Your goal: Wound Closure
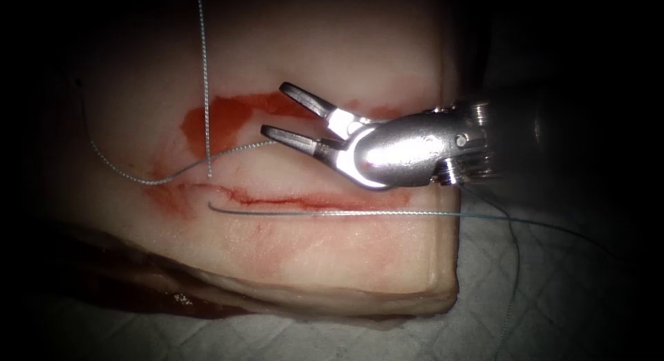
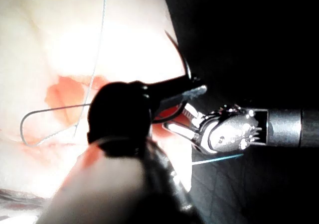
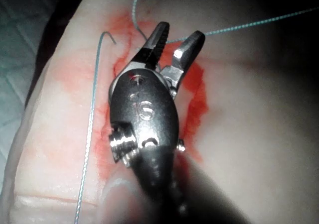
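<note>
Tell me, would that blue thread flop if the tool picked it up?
Probably floppy: the thread lies in loose curves across the tissue. Likely light, being so thin. The right end effector is open, holding nothing.

I count two pincers. My right pincer (image 1: 275, 109) has two jaws spread apart with nothing between them. My left pincer (image 2: 198, 89) is closed on what I take for the one needle (image 2: 183, 59), a thin dark curve held off the tissue. There is one block of tissue (image 1: 332, 264) with one cut (image 1: 277, 197) on one quilted surface (image 1: 553, 292). Thread (image 1: 205, 70) shows as four runs: one dropping from 12 o'clock, one curving in from 9 o'clock, one lying along the cut toward 3 o'clock, and one going down over the quilted surface at the lower right. Red fluid (image 1: 228, 115) makes two marks, a patch at 11 o'clock of the cut and a line in it.
</note>
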